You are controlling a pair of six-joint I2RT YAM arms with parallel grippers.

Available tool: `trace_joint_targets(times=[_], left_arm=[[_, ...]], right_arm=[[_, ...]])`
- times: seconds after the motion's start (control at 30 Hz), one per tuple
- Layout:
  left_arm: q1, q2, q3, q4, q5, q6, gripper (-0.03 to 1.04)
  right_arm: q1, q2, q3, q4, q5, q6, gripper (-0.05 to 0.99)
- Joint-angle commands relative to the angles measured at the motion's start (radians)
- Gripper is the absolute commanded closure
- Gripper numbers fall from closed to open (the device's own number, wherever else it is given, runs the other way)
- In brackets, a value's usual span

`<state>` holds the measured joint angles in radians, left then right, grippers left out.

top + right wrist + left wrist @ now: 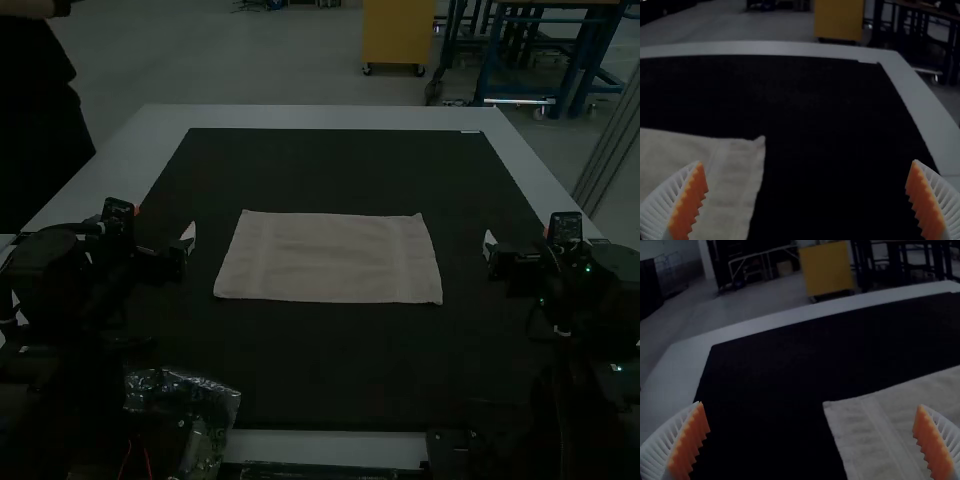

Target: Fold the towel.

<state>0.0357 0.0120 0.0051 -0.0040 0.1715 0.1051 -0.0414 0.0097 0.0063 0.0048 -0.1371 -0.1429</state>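
The pale towel (328,258) lies flat as a wide rectangle on the dark mat, between the two arms; whether it is one layer or more, I cannot tell. My left gripper (188,238) is a short way to the left of it, and my right gripper (488,245) is off its right edge. In the left wrist view my left gripper (810,440) has its fingers wide apart, with the towel (880,440) beyond them. The right wrist view has my right gripper (807,200) spread open too, and a corner part of the towel (725,175). Neither touches the cloth.
A dark mat (330,170) covers most of the white table (310,118). Near the front left lies a clear plastic bag (205,400) beside the left arm's base. Bare mat surrounds the towel on every side.
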Motion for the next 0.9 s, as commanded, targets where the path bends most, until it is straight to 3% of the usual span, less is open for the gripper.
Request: trace_joint_targets(times=[0.0,0.87], left_arm=[[0.009,-0.012,-0.005,0.004,-0.003,0.010,0.05],[0.010,-0.012,-0.005,0.006,-0.003,0.013,0.05]], right_arm=[[-0.012,-0.010,-0.006,-0.016,0.008,-0.006,0.02],[-0.006,-0.010,-0.006,-0.017,-0.004,-0.006,0.02]])
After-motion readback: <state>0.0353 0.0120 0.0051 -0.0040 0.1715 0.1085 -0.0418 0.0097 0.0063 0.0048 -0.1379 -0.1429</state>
